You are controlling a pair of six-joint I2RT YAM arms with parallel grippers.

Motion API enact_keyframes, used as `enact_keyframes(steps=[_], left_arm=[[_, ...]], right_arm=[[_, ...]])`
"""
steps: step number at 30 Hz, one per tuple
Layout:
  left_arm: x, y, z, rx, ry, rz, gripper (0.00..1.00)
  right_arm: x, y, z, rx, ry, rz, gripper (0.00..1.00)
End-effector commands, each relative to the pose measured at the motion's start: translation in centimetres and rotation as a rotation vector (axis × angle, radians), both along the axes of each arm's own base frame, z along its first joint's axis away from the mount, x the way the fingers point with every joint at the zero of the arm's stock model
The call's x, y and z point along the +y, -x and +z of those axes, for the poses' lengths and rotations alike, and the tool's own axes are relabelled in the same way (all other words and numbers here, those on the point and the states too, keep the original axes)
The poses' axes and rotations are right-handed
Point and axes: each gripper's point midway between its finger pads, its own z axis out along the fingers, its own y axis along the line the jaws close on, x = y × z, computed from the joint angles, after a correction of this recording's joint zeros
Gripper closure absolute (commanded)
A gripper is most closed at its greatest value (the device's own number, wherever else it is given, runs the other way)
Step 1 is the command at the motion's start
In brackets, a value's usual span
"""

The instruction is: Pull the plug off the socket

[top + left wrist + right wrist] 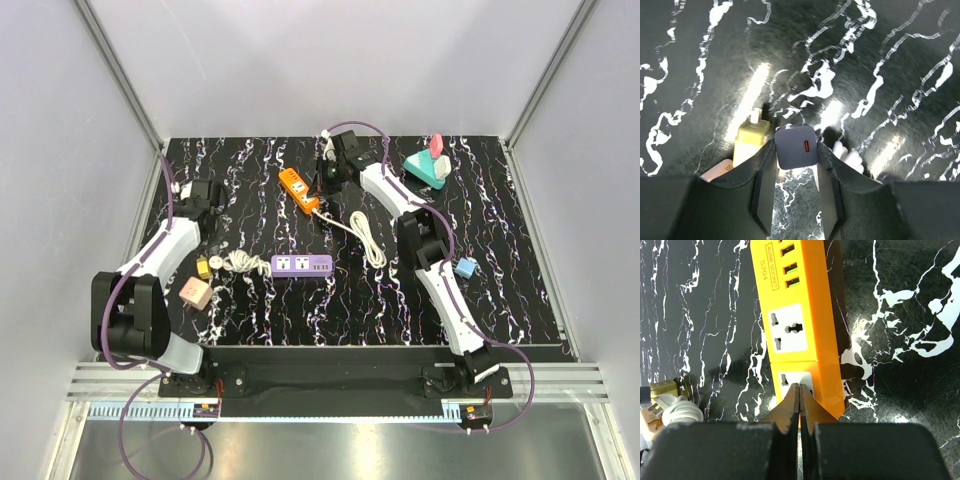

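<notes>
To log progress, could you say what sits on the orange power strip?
No plug shows on the power strip; the shut right pincer hides part of one socket.

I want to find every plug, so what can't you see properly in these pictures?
Right wrist view: the shut right jaws cover part of the lower socket on the orange plastic power strip.
Left wrist view: the grey square charger between the left jaws hides its own pins; one jaw cuts off the yellow plastic plug.
Top view: the left arm hides that charger.
</notes>
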Motion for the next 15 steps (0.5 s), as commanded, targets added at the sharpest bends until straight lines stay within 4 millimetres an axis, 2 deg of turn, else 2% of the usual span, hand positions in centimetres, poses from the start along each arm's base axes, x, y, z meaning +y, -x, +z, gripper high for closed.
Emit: enact_keyframes(steps=[1, 9, 13, 15], left_arm=[[1.7, 0.1, -0.7, 0.018, -0.038, 0.078, 1.00], [2.2, -0.3, -3.0, 0.077, -0.048, 0.120, 1.00], [2.2, -0.5, -3.2, 0.077, -0.042, 0.129, 1.00], [2.4, -0.6, -3.0, 0.069, -0.048, 0.132, 0.96]], right_arm=[[-1.6, 2.4, -6.9, 0.115, 0.163, -0.009, 1.00], [-1.6, 2.5, -6.8, 0.112, 0.163, -0.002, 1.00], [-1.6, 2.5, -6.9, 0.113, 0.161, -0.001, 1.00], [-1.6, 2.5, -6.9, 0.114, 0.162, -0.001, 1.00]])
